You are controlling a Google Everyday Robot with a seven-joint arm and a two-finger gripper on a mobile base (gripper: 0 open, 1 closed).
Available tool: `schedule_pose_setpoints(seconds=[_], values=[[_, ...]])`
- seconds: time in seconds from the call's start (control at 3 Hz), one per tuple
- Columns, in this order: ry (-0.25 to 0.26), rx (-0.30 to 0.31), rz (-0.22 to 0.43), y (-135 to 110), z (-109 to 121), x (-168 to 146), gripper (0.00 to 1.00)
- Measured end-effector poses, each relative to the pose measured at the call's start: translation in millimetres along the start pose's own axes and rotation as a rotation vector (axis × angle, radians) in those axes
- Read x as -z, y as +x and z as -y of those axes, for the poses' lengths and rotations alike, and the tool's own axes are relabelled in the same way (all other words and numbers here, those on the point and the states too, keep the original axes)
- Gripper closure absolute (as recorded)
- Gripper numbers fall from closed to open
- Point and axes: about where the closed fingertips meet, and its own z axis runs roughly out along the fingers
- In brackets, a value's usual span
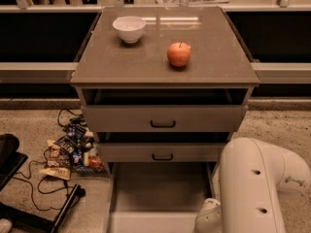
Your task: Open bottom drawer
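Observation:
The bottom drawer (160, 188) of the grey cabinet (165, 69) stands pulled far out toward me, and its plain grey inside shows. Its front and handle lie at or below the lower edge of the view. Above it are the middle drawer (162, 153) and the top drawer (163, 118), each with a small black bar handle and each slightly out. My white arm (252, 188) fills the lower right, beside the open drawer's right side. The gripper is out of view, below the lower edge past the arm's wrist (209, 218).
A white bowl (129, 28) and a red apple (179, 54) sit on the cabinet top. Snack packets and cables (68, 152) lie on the floor to the left, next to a black stand (29, 212). Dark shelving runs behind.

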Motion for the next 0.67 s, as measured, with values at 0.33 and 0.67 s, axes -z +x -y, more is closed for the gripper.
schedule_pose_setpoints(seconds=[0.33, 0.67], values=[[0.000, 0.000, 0.000, 0.0, 0.0, 0.0, 0.61], [0.000, 0.000, 0.000, 0.0, 0.0, 0.0, 0.37]])
